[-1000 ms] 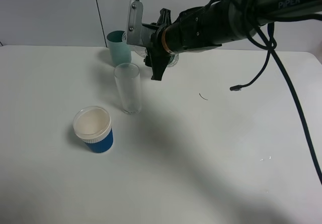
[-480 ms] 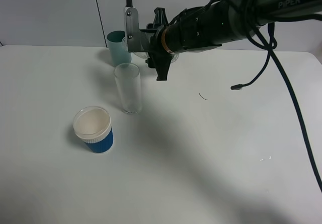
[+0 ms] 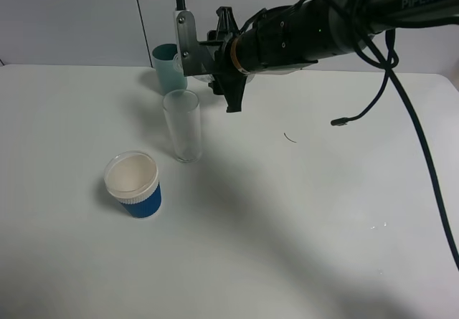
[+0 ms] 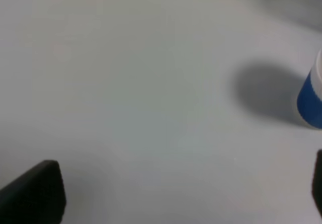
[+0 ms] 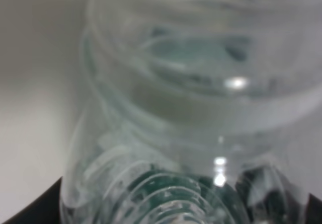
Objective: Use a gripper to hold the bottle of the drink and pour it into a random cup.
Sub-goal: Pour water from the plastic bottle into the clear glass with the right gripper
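Nearest the front edge of the white table (image 3: 301, 247), toward its left side, stands the blue ribbed cup (image 3: 133, 185) with its wide white rim. The left wrist view catches that cup's side at its border, and the left gripper (image 4: 176, 194) hangs over bare table with its two dark fingertips (image 4: 32, 194) far apart, nothing between them.

Farther back, left of the middle, the tall clear glass (image 3: 182, 125) stands upright and apart from the blue cup. A small dark curl (image 3: 289, 137) lies on the table toward the centre.

Beyond the glass, near the far edge, the right gripper (image 3: 224, 72) is held above the table, clamped on the bottle of the drink (image 5: 166, 133). In the right wrist view the ribbed, clear body sits between the two dark fingers, touching both, and the open neck juts past their tips. From the high camera the arm hides most of the bottle.

The teal cup (image 3: 167, 67) stands at the far edge, just beside the gripper.
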Robot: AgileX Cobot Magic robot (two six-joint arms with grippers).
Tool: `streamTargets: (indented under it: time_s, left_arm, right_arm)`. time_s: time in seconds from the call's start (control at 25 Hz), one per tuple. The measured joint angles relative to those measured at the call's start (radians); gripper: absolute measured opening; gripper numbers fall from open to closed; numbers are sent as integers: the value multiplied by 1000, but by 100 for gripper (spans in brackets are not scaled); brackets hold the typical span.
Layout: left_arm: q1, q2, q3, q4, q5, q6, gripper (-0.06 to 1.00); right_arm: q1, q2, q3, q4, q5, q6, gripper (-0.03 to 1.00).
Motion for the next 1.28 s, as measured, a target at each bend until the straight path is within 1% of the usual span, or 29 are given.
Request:
streamTargets:
  time_s: [0.4, 0.68, 0.96, 1.28]
  left_arm:
    - [0, 0, 0, 0, 0, 0, 99]
    - [0, 0, 0, 0, 0, 0, 99]
    - [0, 0, 0, 0, 0, 0, 99]
    - [0, 0, 0, 0, 0, 0, 99]
  right_arm:
    - [21, -2, 0, -99, 26, -16, 56]
    - [29, -2, 0, -103, 48, -54, 56]
    - [31, -2, 0, -103, 50, -117, 56]
    - [31, -2, 0, -103, 50, -149, 56]
